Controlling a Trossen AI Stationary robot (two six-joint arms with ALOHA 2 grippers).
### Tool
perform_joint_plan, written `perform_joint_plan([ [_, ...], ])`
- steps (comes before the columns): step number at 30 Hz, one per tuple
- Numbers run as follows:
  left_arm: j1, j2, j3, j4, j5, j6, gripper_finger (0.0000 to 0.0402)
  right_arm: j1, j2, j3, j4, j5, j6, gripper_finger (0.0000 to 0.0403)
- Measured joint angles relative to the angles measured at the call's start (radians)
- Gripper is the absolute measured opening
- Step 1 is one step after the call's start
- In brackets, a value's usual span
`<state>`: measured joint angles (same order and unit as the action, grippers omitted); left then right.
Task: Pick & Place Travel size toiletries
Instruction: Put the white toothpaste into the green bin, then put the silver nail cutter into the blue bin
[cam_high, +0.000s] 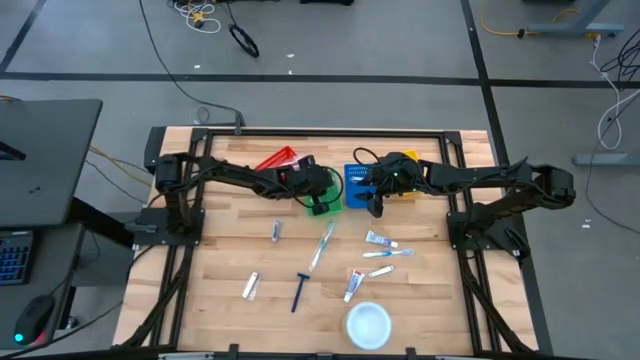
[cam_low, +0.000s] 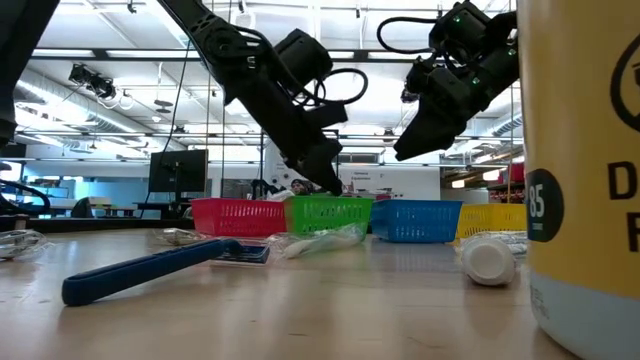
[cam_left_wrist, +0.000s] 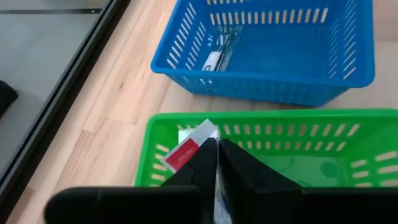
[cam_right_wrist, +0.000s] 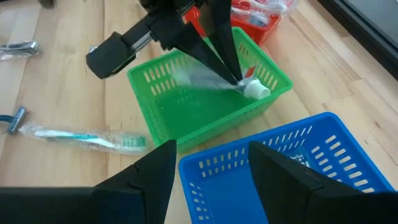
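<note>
My left gripper (cam_right_wrist: 236, 78) is shut on a small white tube (cam_right_wrist: 214, 82) with a red mark, just above the green basket (cam_right_wrist: 186, 106). My right gripper (cam_right_wrist: 211, 180) hangs open and empty above the blue basket (cam_right_wrist: 280, 162). More toiletries lie loose on the wood nearer the front edge. They are two wrapped toothbrushes (cam_high: 322, 245), a blue razor (cam_high: 300, 290) and several white tubes such as one (cam_high: 380, 240) at the right. My left gripper pinches the white tube between its two fingers (cam_right_wrist: 225, 59), close to the capped end (cam_right_wrist: 256, 90). The fingers slant down from the table's left side and lie across the tube. The tube lies roughly level above the green basket, its flat red-marked end (cam_left_wrist: 183, 154) sticking out past the fingers.
Red (cam_high: 280, 160), green (cam_high: 325, 203), blue (cam_high: 357, 180) and yellow (cam_low: 490, 218) baskets stand in a row at the back. The blue one holds a wrapped item (cam_left_wrist: 217, 56). A round white disc (cam_high: 367, 323) sits near the front edge. A dark frame rims the table.
</note>
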<state>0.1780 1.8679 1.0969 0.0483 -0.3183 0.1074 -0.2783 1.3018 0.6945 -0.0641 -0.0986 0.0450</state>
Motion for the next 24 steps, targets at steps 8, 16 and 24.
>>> perform_joint_plan([
  [8, -0.005, -0.011, 0.000, -0.031, -0.018, -0.050, 0.0099, 0.000, 0.000, 0.000, -0.001, 0.000, 0.000, 0.0211],
  [16, -0.014, -0.167, 0.001, -0.141, 0.012, -0.154, 0.0122, 0.001, 0.000, 0.000, -0.003, -0.002, 0.003, 0.0211],
  [24, -0.038, -0.364, -0.039, -0.336, -0.025, -0.205, 0.0107, 0.061, 0.043, 0.000, -0.006, -0.009, 0.022, 0.0211],
])
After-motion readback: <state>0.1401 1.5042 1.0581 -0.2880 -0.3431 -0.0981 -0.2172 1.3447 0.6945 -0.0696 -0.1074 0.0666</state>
